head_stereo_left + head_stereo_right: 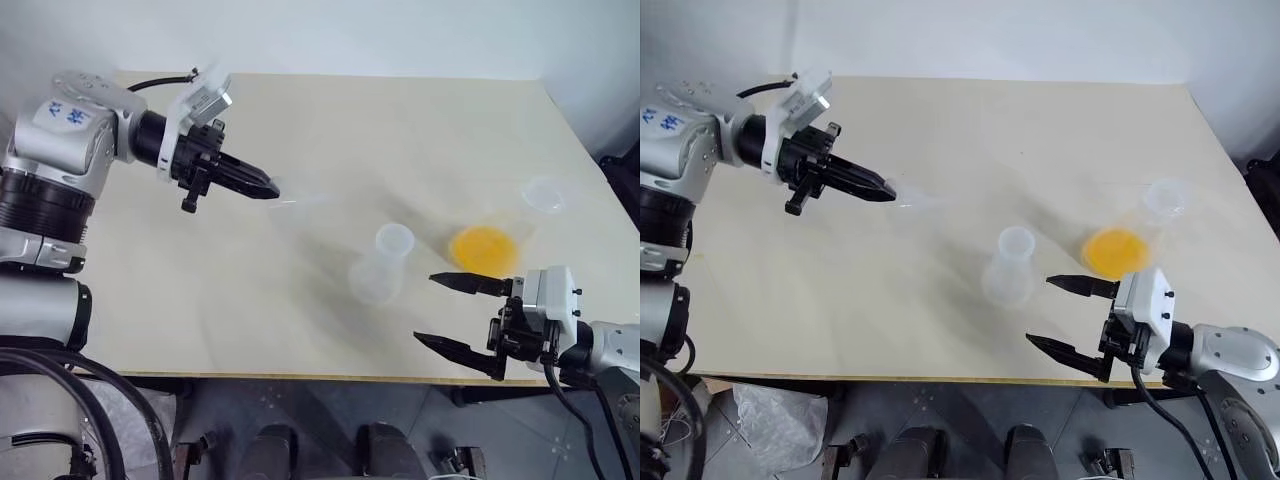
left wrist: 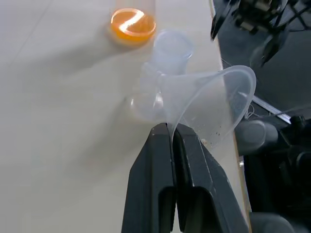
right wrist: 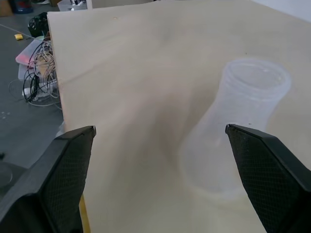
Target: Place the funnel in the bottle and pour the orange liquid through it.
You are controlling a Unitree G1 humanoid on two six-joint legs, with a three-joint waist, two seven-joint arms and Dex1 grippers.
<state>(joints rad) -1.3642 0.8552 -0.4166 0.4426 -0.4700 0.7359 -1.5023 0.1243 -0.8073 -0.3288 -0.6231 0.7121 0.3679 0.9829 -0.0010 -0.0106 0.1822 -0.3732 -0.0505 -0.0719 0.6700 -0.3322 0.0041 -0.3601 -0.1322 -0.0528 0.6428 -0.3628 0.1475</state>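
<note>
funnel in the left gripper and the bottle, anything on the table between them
Nothing: in the left eye view, bare table separates the funnel from the bottle.

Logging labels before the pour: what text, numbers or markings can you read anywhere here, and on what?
None can be read.
Left arm housing: blue markings, too blurred to read.
Bottle: no graduations or label visible.
Funnel: plain, unmarked.
Flask holding the orange liquid: no readable print.
Table: bare, no signs.
</note>
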